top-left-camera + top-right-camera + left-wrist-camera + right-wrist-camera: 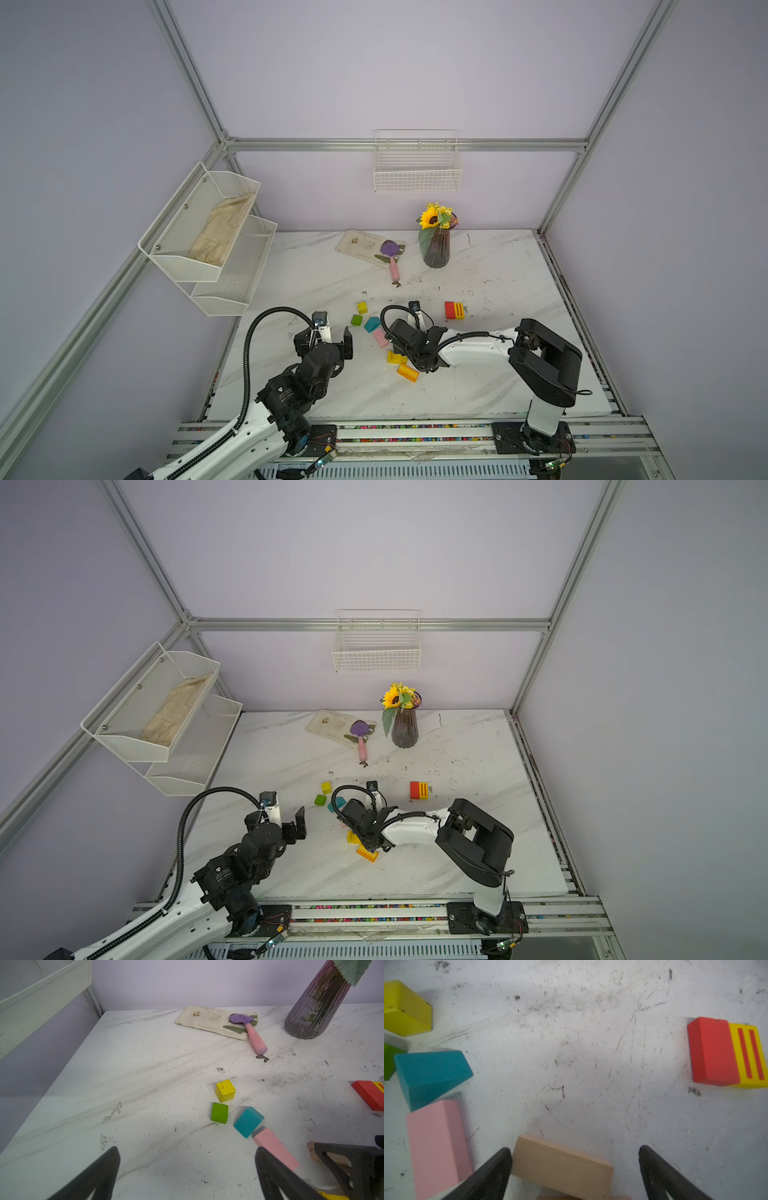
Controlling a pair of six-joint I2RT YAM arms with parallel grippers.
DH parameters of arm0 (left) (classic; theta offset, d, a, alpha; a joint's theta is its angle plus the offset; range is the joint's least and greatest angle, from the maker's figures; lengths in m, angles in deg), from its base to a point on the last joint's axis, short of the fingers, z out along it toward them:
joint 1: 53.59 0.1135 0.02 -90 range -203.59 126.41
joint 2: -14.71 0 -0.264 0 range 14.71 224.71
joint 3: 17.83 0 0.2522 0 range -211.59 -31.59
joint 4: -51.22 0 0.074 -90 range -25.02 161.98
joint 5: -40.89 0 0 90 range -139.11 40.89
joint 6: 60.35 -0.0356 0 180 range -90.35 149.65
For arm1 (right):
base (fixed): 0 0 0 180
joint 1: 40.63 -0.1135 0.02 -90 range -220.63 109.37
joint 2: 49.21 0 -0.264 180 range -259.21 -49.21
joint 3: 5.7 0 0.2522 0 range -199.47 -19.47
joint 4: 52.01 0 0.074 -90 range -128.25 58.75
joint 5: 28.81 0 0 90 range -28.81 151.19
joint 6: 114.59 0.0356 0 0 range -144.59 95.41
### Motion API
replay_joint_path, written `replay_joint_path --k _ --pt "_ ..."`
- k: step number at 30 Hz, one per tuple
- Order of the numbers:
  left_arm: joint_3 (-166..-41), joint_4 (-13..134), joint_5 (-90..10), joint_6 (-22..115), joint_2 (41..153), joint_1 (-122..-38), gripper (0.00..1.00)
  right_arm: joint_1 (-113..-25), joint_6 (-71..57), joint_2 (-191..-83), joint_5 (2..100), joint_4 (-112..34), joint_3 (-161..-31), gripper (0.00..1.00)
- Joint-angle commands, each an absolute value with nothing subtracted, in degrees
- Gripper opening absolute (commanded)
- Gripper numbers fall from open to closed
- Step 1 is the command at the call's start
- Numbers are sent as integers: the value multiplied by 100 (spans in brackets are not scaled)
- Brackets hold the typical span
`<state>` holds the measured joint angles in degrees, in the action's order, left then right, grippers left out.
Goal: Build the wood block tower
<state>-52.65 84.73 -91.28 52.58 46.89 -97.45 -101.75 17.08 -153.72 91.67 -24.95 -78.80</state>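
My right gripper (574, 1148) hangs low over a tan bar (560, 1165) with its jaws wide apart and clamped on nothing. The bar sits inside the gap, crowding one finger and leaving clear room at the other. Its long axis runs nearly from finger to finger, a little skewed, so I judge that closing now would pinch it end to end. I would turn the wrist first to take it across the narrow width. A second tan edge shows right under it; I cannot tell whether the bar rests on that.

Just beside that gripper lie the pink block (436, 1142) and the teal wedge (429, 1072), touching or nearly so. The green cube (219, 1112) and yellow cube (225, 1091) are a step beyond.

My left gripper (187, 1148), jaws also apart and empty, hovers over bare table (145, 1084), farther from the bar than the right.

Farthest out, well apart, the red block (712, 1051) lies flat against a yellow striped block (749, 1055). Nothing is stacked on them yet.
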Motion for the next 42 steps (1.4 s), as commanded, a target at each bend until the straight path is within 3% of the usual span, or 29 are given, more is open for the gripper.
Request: replay_joint_path --k 1,29,42 --pt "-5544 8290 -9143 5221 4692 -9719 100 -10085 1702 -15592 9123 -2364 -7966 97" --pt "-5555 8283 -9123 5209 4739 -9719 100 -10040 1840 -15177 9487 -2189 -7383 92" --pt "-5542 8288 -9100 5206 4697 -9717 100 -10020 1832 -15246 9285 -2414 -7273 79"
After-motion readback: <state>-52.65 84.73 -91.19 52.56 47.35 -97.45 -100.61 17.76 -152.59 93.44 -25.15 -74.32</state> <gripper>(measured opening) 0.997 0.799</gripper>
